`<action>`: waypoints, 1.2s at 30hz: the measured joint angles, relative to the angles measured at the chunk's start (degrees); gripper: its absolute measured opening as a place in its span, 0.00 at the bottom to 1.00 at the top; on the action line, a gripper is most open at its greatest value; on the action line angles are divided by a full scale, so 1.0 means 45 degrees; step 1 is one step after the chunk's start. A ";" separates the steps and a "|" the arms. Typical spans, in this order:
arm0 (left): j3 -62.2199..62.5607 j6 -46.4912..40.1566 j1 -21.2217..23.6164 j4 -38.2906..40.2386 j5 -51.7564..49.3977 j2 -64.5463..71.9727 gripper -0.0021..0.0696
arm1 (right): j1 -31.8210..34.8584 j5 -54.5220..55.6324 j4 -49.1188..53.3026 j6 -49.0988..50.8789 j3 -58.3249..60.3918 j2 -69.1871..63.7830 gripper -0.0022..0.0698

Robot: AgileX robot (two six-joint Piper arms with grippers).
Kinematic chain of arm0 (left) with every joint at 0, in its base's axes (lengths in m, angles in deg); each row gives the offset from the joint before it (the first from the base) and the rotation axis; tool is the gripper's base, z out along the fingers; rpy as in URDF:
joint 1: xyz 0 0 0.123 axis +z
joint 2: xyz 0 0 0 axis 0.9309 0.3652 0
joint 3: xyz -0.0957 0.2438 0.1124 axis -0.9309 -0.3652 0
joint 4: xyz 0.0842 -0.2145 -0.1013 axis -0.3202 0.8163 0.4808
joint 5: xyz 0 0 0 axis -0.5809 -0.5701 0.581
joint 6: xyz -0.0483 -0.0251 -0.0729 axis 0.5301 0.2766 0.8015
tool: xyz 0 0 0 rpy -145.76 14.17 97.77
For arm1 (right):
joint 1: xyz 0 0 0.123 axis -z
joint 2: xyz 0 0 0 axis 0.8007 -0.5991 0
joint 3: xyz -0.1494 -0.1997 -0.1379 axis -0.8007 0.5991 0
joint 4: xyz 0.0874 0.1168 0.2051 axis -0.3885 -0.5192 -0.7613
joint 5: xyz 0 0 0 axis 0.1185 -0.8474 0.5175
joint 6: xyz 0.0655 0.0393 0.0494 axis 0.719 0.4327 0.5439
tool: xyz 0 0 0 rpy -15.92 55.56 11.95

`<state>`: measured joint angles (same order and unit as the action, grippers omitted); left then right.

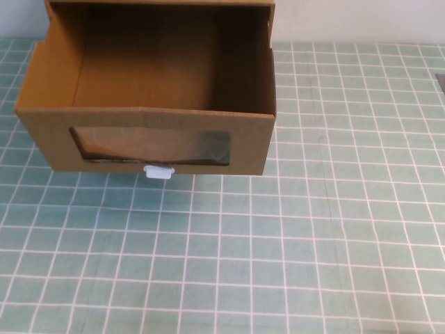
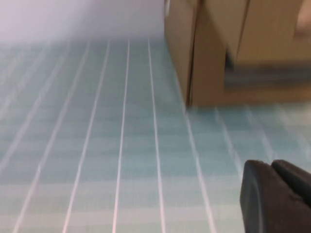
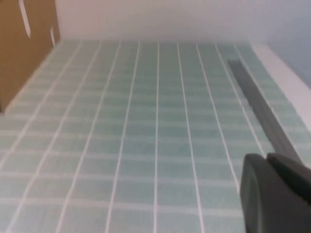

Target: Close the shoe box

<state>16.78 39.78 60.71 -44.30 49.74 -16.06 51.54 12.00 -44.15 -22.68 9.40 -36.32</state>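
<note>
The shoe box point(image 1: 146, 136) is brown cardboard, at the far left of the table in the high view. Its drawer is pulled out toward me and looks empty inside. The front has a clear window point(image 1: 149, 146) with a small white pull tab point(image 1: 158, 171) below it. Neither gripper shows in the high view. My left gripper point(image 2: 272, 167) is shut and empty, low over the mat, with the box point(image 2: 214, 58) some way ahead of it. My right gripper point(image 3: 266, 158) is shut and empty, with the box's side point(image 3: 24, 48) far off to one side.
A green mat with a white grid point(image 1: 313, 229) covers the table. A grey strip point(image 3: 257, 107) runs along the mat's right edge and shows at the edge of the high view point(image 1: 440, 80). A white wall stands behind the box.
</note>
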 joint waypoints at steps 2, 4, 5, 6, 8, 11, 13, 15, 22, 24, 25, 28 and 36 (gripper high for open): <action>0.0000 0.0187 0.0000 0.0000 0.0932 0.0000 0.02 | 0.0000 0.1246 0.0009 0.0000 0.0000 0.0000 0.01; 0.0000 0.0320 0.0000 0.0000 0.2118 0.0000 0.02 | 0.0000 0.2940 0.0033 0.0000 0.0000 0.0000 0.01; 0.0000 0.0372 0.0000 0.0000 0.2854 0.0000 0.02 | 0.0000 0.3670 0.0042 0.0000 0.0000 0.0000 0.01; 0.0000 0.0429 0.0000 0.0000 0.3626 0.0000 0.02 | 0.0000 0.4582 0.0042 0.0000 0.0000 0.0000 0.01; 0.0000 0.0576 0.0000 0.0000 0.5117 0.0000 0.02 | 0.0000 0.6143 0.0062 0.0000 0.0000 0.0000 0.01; 0.0000 0.0669 0.0000 0.0000 0.6588 0.0000 0.02 | 0.0000 0.8209 0.0095 0.0000 0.0000 0.0000 0.01; 0.0000 0.0693 0.0000 0.0000 0.7036 0.0000 0.02 | 0.0000 0.9141 0.0093 0.0000 0.0000 0.0000 0.01; 0.0000 0.0718 0.0000 0.0000 0.7182 0.0000 0.02 | 0.0000 0.9694 0.0093 0.0000 0.0000 0.0022 0.01; 0.0000 0.0940 0.0000 -0.0028 0.9421 0.0000 0.02 | 0.0000 1.2263 0.0084 0.0295 0.0000 0.0069 0.01; 0.0000 0.0965 0.0000 -0.0028 1.0693 0.0000 0.02 | 0.0000 1.3124 -0.0187 0.0401 0.0000 0.0095 0.01; 0.0000 0.0965 0.0000 -0.0028 1.1416 -0.0006 0.02 | 0.0000 1.3464 -0.0478 0.0611 0.0000 0.0095 0.01; 0.0226 0.0965 0.0000 0.0269 1.2519 -0.0027 0.02 | 0.0000 1.3523 -0.1396 0.1419 -0.0522 0.0095 0.01; 0.3803 0.0131 0.0000 0.1268 1.1273 0.0017 0.02 | 0.0000 1.0203 -0.2927 0.1916 -0.5756 -0.0185 0.01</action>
<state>33.89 40.37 60.71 -38.59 100.47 -15.98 51.54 57.91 -57.32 -14.05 -16.50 -37.15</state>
